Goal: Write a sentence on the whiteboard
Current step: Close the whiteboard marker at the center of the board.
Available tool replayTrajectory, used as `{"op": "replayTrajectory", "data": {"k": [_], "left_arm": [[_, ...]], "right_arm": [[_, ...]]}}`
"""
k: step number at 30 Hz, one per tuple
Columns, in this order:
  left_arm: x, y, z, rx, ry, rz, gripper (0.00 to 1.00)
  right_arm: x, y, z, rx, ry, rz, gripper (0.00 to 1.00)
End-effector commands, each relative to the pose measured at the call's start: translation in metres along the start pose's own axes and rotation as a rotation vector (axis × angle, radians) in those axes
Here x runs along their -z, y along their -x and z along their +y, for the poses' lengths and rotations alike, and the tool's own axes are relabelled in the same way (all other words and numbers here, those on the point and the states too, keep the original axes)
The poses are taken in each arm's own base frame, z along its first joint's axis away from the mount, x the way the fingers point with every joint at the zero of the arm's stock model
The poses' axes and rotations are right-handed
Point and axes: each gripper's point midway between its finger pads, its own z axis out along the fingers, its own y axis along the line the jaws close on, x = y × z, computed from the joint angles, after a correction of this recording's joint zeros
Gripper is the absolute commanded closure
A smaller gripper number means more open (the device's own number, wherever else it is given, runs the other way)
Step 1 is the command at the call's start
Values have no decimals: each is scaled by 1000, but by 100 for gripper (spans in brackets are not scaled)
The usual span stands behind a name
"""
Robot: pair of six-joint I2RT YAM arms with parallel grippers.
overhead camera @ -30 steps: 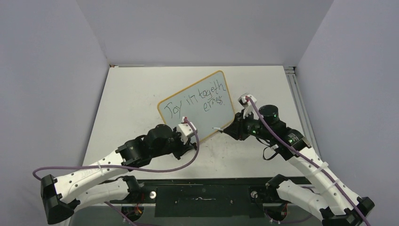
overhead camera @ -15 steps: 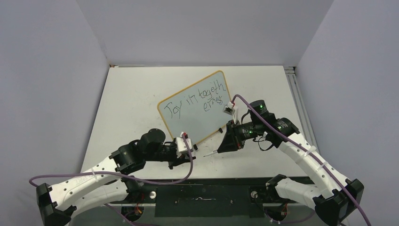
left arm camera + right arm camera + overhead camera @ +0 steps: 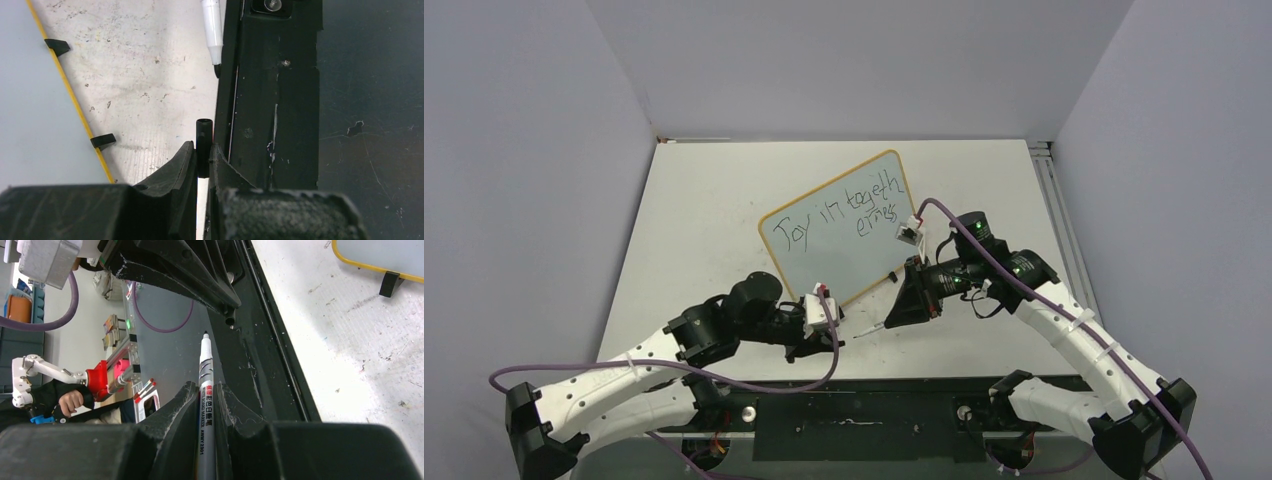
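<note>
1. Top external view: the small glossy whiteboard with a yellow-orange frame sits in the middle of the matte white table. The black handwritten sentence runs across its upper part.
2. The board looks light, stiff and slick. Fresh ink would likely smear, so the frame edge is the safest place to hold it.
3. The left gripper, low by the table's near edge, is clenched on a short black marker cap.
4. The right gripper, facing it, pinches a slim white marker. The marker's bare tip points at the cap, near it but not touching.
</note>
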Motion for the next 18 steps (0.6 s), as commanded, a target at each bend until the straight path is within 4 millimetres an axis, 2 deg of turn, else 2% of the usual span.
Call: {"op": "replayTrajectory", "data": {"k": [1, 18], "left_arm": [[-2, 22, -7, -30, -58, -65, 100], [-1, 34, -6, 11, -83, -118, 100]], "right_arm": [[-2, 9, 0, 38, 22, -33, 95], [-11, 1, -13, 16, -1, -14, 95]]}}
